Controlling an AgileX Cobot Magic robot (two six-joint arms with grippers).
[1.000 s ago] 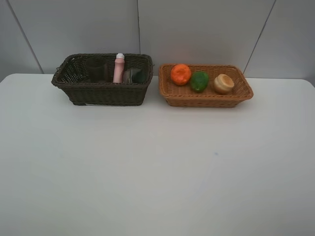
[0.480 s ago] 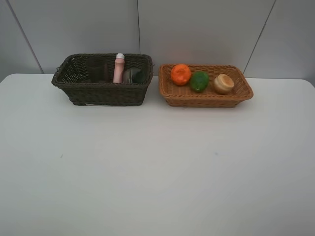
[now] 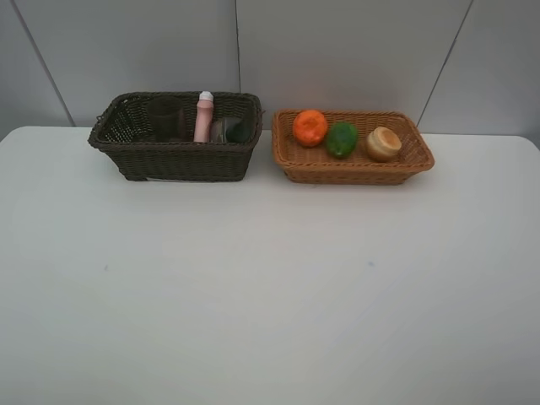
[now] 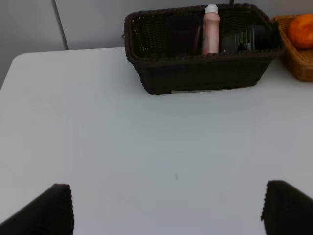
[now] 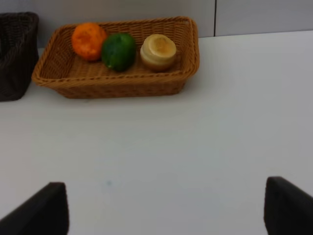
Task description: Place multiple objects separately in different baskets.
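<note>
The dark brown basket (image 3: 173,159) stands at the back left and holds a pink white-capped bottle (image 3: 203,116), a dark green bottle (image 3: 233,131) and a dim purple cup (image 3: 166,118). Beside it, the light tan basket (image 3: 354,173) holds an orange (image 3: 310,126), a green fruit (image 3: 341,139) and a pale peach-like fruit (image 3: 384,143). Neither arm shows in the high view. My left gripper (image 4: 168,210) is open over bare table, well short of the dark basket (image 4: 195,73). My right gripper (image 5: 166,210) is open too, short of the tan basket (image 5: 117,83).
The white table (image 3: 270,287) runs wide in front of both baskets. A grey panelled wall (image 3: 337,51) stands right behind them. The baskets sit a small gap apart.
</note>
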